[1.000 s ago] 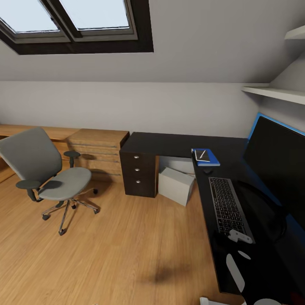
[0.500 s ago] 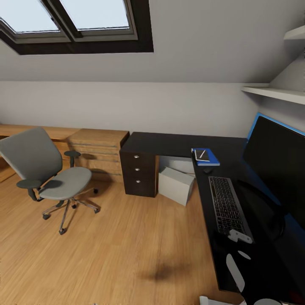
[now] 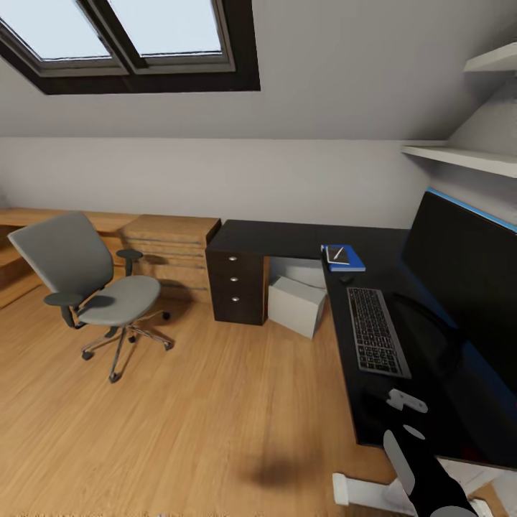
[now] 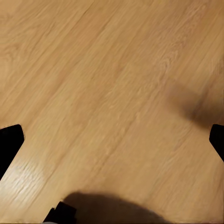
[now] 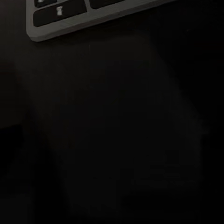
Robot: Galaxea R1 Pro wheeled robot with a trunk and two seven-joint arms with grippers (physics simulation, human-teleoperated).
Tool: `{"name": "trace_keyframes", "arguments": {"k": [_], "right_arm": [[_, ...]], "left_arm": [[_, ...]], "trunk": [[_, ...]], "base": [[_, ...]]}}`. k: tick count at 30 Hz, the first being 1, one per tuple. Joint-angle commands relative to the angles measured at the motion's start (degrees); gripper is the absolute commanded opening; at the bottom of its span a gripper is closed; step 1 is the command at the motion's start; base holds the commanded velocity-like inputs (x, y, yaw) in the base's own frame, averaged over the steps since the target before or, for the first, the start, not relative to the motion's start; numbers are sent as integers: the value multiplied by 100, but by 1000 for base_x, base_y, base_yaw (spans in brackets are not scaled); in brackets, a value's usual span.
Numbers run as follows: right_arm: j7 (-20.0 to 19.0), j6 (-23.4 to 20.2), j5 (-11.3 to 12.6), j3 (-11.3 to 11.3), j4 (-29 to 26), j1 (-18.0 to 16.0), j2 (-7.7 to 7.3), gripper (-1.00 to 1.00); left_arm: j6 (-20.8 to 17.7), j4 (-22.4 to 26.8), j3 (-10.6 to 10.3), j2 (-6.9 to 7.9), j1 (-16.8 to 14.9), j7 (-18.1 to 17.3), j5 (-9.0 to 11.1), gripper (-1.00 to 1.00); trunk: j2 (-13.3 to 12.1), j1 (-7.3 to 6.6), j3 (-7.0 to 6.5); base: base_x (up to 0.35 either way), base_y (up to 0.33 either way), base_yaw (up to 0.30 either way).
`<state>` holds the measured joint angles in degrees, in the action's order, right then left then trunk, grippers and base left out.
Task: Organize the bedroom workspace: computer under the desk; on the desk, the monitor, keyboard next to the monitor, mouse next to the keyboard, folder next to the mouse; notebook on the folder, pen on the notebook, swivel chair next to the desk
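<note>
1. The swivel chair [image 3: 90, 287] stands on the wooden floor [image 3: 215, 402] at the left, well apart from the desk [image 3: 287, 240], with a light-wood drawer chest [image 3: 169, 248] between them against the far wall.
2. The monitor [image 3: 467, 280] stands on the right of the desk, and the keyboard [image 3: 375, 329] lies just left of it along the near wing.
3. The mouse [image 3: 346, 278] sits just beyond the keyboard's far end. Past it lies the folder [image 3: 345, 258], with the notebook [image 3: 337, 254] on top and the pen [image 3: 337, 253] across the notebook.
4. The computer [image 3: 296, 305] sits on the floor in the desk's opening, beside the black drawer unit [image 3: 235, 287].
5. Against the earlier head view, the whole scene has slid: the chair now appears further right and the desk things further off, so the camera has moved, not the things.
6. The left wrist view shows dark fingertips [image 4: 10, 142] at either edge over bare floor, so the left jaws are spread wide.
7. The right arm [image 3: 424, 474] reaches over the desk's near end; the right wrist view shows a keyboard corner [image 5: 56, 18] on the black desk top, and I cannot tell how its jaws stand.
</note>
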<state>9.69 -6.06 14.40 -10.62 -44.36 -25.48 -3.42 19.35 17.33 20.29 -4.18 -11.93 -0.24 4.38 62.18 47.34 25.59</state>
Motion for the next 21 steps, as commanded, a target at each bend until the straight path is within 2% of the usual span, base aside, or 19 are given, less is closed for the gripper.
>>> {"name": "trace_keyframes", "arguments": {"k": [1,11,21], "right_arm": [[24,-27,44,7,-11,-1,-1,100],[17,-25,39,7,-11,-1,-1,100],[-3,-5,15,65,-21,0,22,100]], "left_arm": [[15,-1,-8,0,-2,-3,46,100],[16,-1,-4,2,-2,-3,42,100],[15,-1,-2,-3,-2,-3,45,100]], "trunk": [[4,-3,6],[4,-3,6],[4,-3,6]], "base": [[-283,0,0],[-268,0,0],[-64,0,0]]}}
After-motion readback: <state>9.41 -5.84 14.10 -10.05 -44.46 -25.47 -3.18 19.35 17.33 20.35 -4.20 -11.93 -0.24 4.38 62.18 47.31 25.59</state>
